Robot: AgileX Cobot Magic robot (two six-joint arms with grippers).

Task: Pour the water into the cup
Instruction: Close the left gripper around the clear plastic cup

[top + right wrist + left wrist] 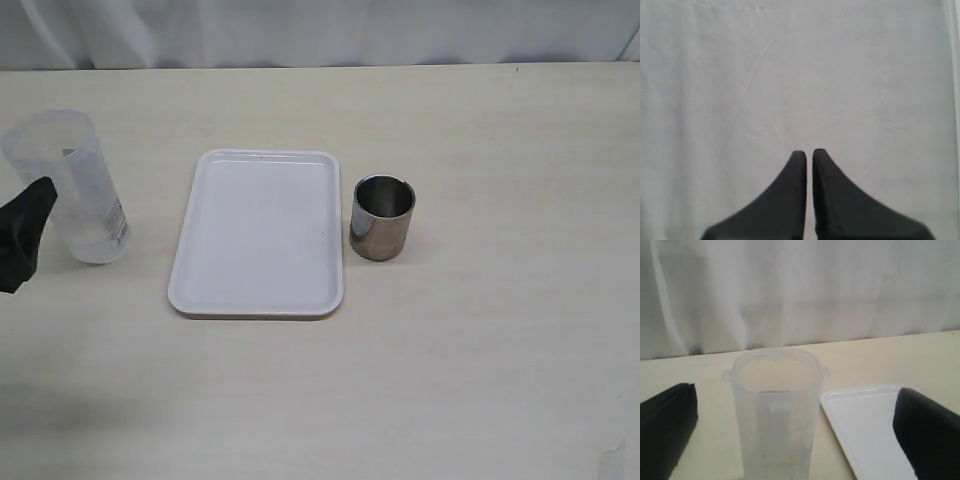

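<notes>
A tall translucent plastic beaker [75, 185] with printed marks stands upright at the table's left; the water in it is barely visible near its bottom. It also shows in the left wrist view [776, 412]. My left gripper [795, 432] is open, its black fingers [667, 430] either side of the beaker without touching it; only one finger [25, 235] shows in the exterior view. The shiny steel cup [382, 217] stands upright just right of a white tray. My right gripper [809, 156] is shut and empty, facing a white curtain, out of the exterior view.
A white rectangular tray [258, 232] lies between beaker and cup; its corner shows in the left wrist view [865, 435]. A white curtain [320, 30] hangs behind the table's far edge.
</notes>
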